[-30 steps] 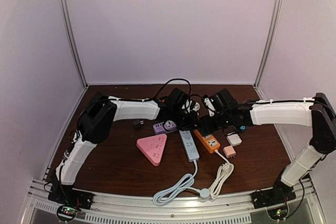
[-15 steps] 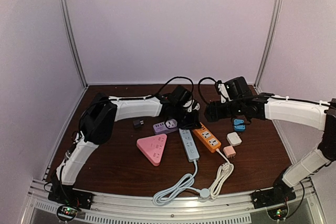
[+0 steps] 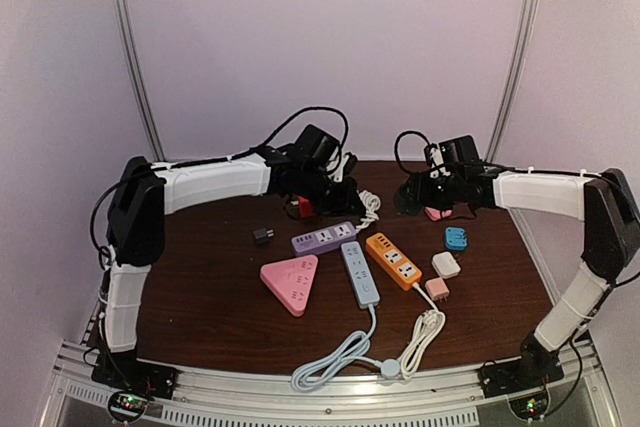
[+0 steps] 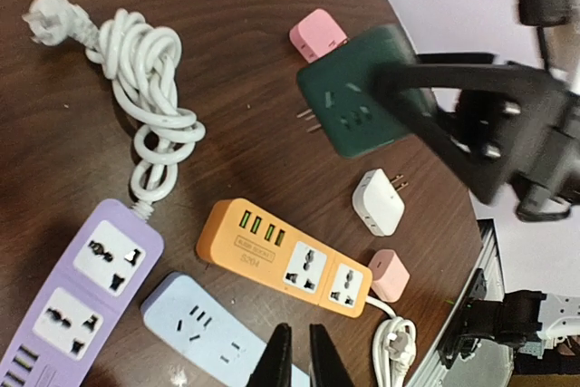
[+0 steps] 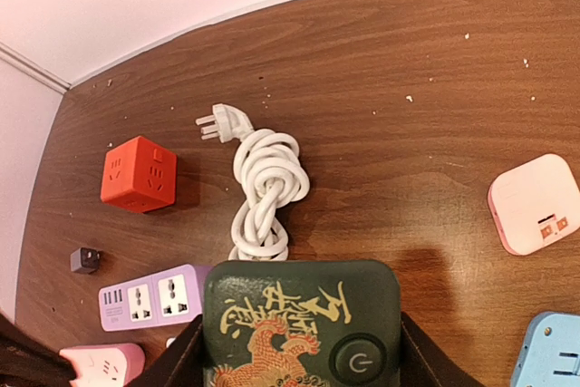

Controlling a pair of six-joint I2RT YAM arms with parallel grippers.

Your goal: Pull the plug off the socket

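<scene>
1. Over the back of the dark brown wooden table [image 3: 215, 322], the right tool [image 5: 299, 364] clamps a dark green square plug block with a gold dragon print [image 5: 299, 310] by its sides, clear of the surface.
2. Its two metal prongs [image 4: 308, 120] show bare in the left wrist view, well apart from the orange power strip [image 3: 392, 260] lying below.
3. The left tool [image 4: 300, 349] hangs above the strips, its fingertips all but closed with only a thin slit between them, gripping nothing.
4. Pale specks dot the streaked wood; a purple power strip [image 3: 325, 238], a pink triangular socket block [image 3: 291, 282], a red socket cube [image 5: 138, 172] and a coiled white cord [image 5: 265, 192] lie on it.
5. Pale lilac wall panels [image 3: 330, 47] enclose the back and sides, joined by metal corner posts [image 3: 135, 57].
</scene>
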